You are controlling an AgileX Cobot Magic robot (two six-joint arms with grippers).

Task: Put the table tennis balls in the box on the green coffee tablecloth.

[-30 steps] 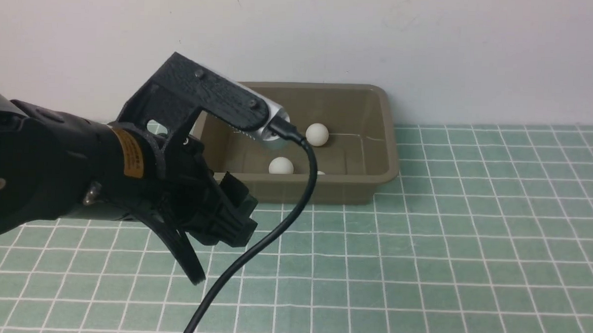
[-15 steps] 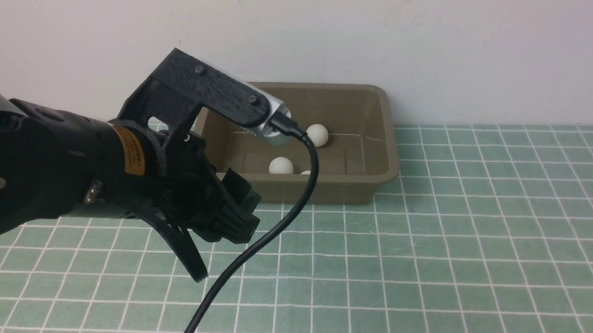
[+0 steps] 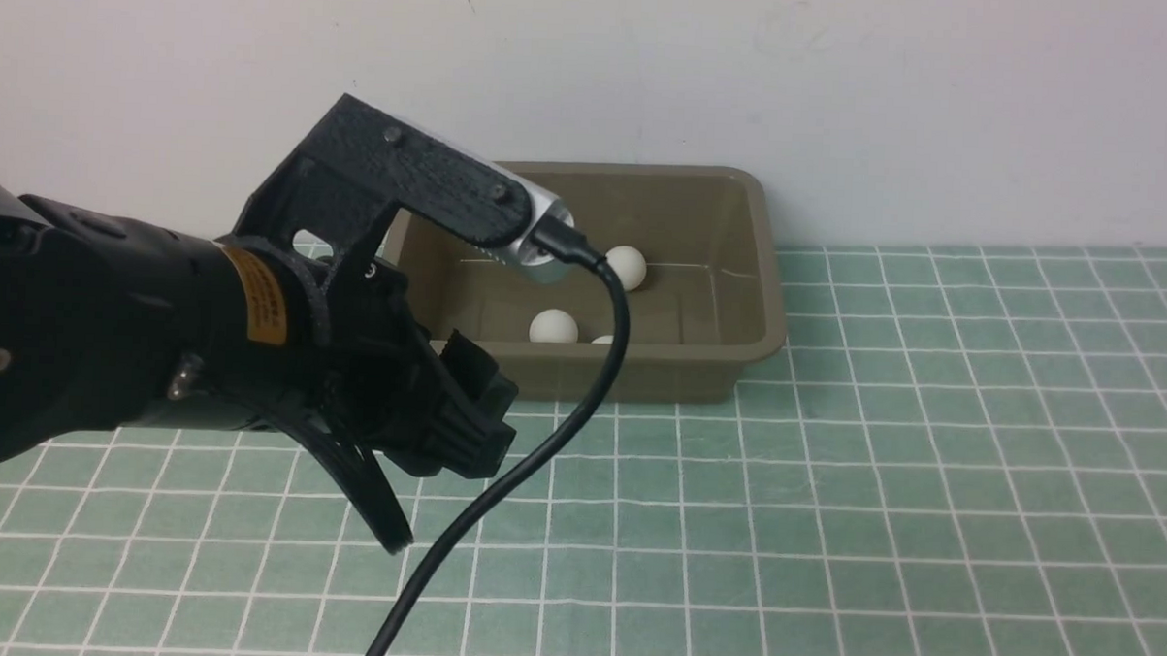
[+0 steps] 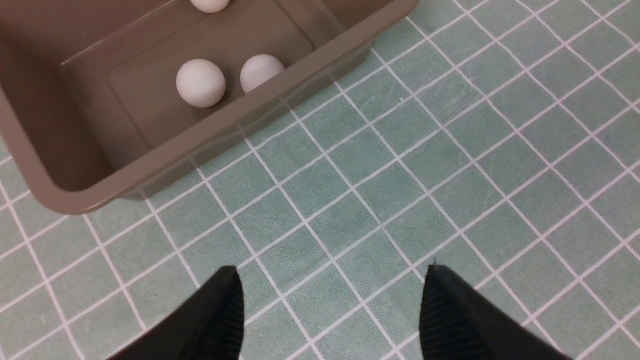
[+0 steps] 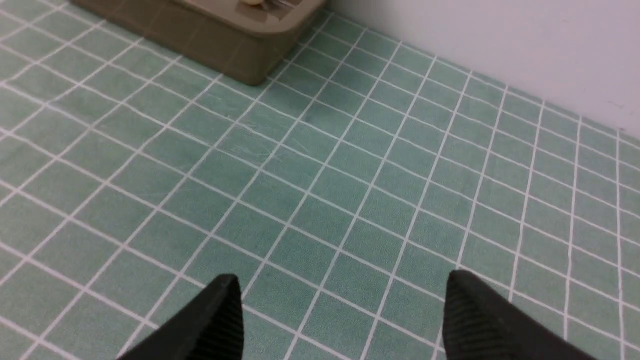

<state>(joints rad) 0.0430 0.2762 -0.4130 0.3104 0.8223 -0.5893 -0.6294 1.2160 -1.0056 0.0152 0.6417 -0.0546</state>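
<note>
From the front we see our left gripper hanging above the green coffee tablecloth with its jaws spread and nothing between them, the box just beyond it against the wall with the table tennis balls inside. Through our left wrist view the fingers stand wide apart over bare cloth, the box's near rim lies ahead of the fingertips, and three balls rest on its floor. Through our right wrist view the right gripper is likewise spread and empty, with a corner of the box well ahead of it.
</note>
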